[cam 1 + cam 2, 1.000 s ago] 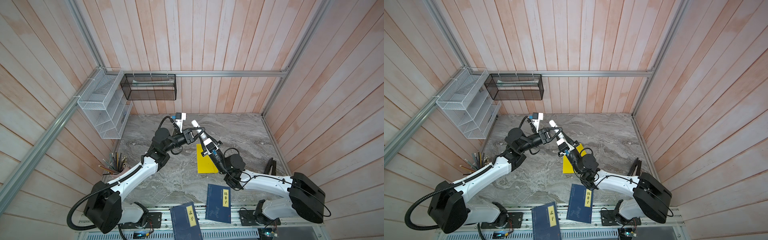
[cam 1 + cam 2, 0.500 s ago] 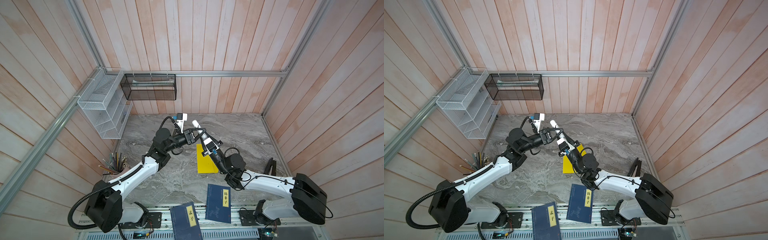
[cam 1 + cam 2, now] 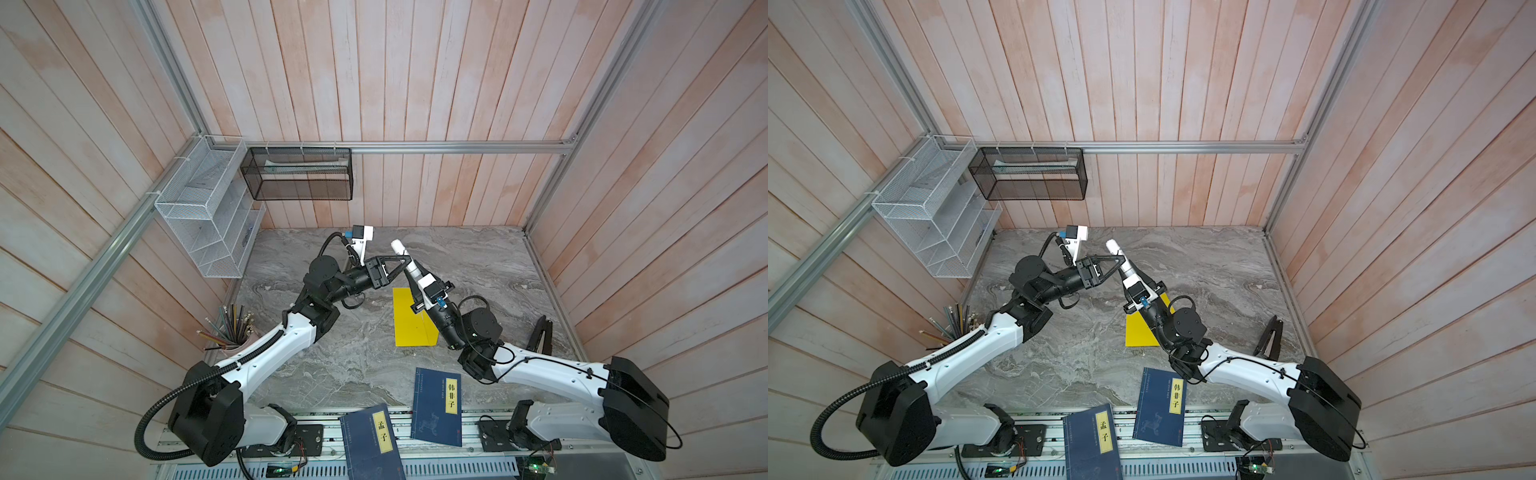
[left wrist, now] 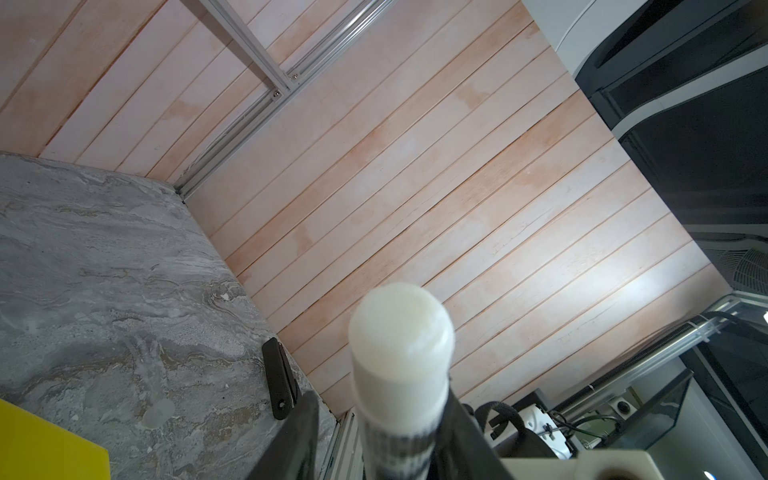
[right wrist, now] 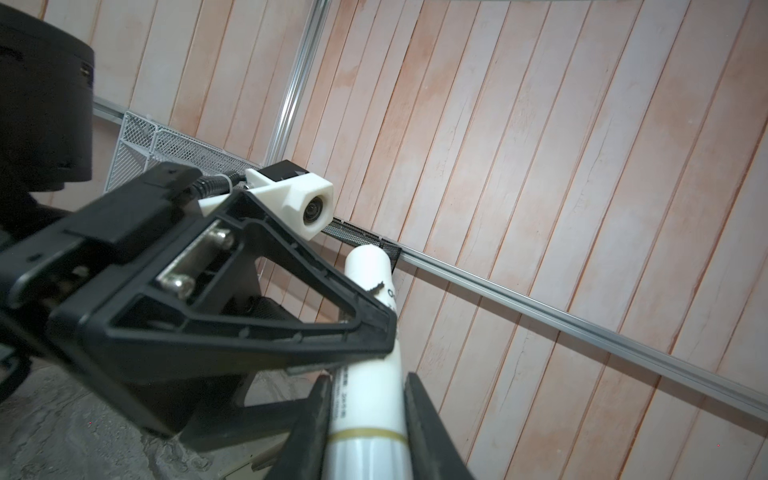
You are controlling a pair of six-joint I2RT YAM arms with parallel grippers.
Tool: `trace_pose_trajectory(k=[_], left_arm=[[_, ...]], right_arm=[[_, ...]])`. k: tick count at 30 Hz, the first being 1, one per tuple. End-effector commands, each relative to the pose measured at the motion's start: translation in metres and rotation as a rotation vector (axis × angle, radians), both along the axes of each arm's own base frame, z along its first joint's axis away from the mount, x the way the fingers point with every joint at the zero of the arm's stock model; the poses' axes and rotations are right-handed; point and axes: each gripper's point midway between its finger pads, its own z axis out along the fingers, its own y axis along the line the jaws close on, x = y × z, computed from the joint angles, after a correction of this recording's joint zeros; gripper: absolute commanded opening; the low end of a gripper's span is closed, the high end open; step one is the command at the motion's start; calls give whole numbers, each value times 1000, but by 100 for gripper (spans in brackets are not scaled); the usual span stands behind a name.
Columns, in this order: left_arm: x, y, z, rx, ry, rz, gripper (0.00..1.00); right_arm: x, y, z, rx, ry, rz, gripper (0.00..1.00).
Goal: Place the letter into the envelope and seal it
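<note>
My left claw point(image 3: 404, 263) just loosened off the glue stick point(image 3: 399, 247); my right claw point(image 5: 365, 386) grips it. Sealing the envelope point(image 3: 409, 328) comes next, I reckon.

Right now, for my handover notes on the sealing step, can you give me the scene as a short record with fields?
right tool: shut on the white glue stick, raised above the table
left tool: open, fingers either side of the stick's upper part
envelope: yellow, flat on the table, partly under the right arm
letter: not visible in any view
books: two, dark blue, near edge
</note>
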Motion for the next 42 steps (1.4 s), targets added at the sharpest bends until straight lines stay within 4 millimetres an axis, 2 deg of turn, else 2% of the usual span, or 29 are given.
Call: trace_pose_trajectory(k=[1, 4, 9, 11, 14, 16, 19, 21, 27, 34, 37, 41, 42], left_arm=[[-5, 6, 14, -37, -41, 0, 46], [-5, 6, 14, -43, -35, -4, 37], [-5, 5, 13, -53, -29, -19, 12], [-5, 4, 11, -56, -22, -25, 3], [-5, 3, 7, -67, -2, -40, 0], [-6, 1, 5, -81, 10, -56, 0], [-6, -1, 1, -97, 36, -78, 0], [-7, -2, -1, -96, 40, -88, 0], [-9, -6, -3, -84, 44, -100, 0], [-13, -9, -4, -71, 42, -122, 0], [-14, -11, -5, -68, 45, -133, 0], [-16, -13, -4, -69, 45, -150, 0], [-16, -14, -4, -68, 44, -155, 0]], right_arm=[[-3, -2, -3, 0, 20, 26, 1], [-4, -1, -5, -6, 29, 35, 1], [-5, 0, -8, -14, 36, 43, 3], [-4, 0, -8, -13, 37, 40, 14], [-3, 2, -9, -20, 32, 39, 43], [-2, 3, -10, -27, 25, 32, 52], [1, 5, -10, -34, 12, 15, 57], [2, 5, -8, -29, 0, 7, 55], [9, 8, -6, -46, -14, -19, 39], [17, 8, -7, -55, -1, -29, 29], [21, 9, -8, -64, 6, -35, 21], [24, 10, -10, -72, 17, -31, 18], [24, 9, -10, -73, 20, -28, 14]])
